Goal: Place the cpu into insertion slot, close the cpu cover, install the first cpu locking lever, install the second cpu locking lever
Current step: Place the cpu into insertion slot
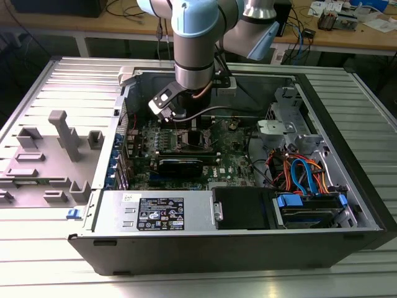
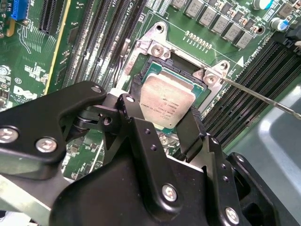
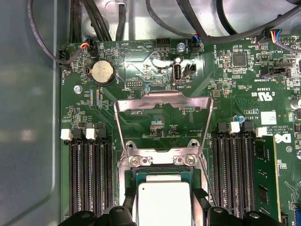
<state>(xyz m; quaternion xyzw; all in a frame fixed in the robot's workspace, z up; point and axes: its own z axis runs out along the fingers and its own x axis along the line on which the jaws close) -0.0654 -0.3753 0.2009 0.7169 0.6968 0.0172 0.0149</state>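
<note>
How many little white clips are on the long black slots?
4. Two white clips cap the slots on one side of the cpu, two more on the other side. More may hide at the slots' far ends.

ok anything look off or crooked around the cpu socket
Nothing stands out. The cpu lines up squarely with the insertion slot, gripper opening at two of its sides. The cpu cover stands swung open and a locking lever sticks out unlatched, both fitting an unfinished install. No damage shows.
</note>
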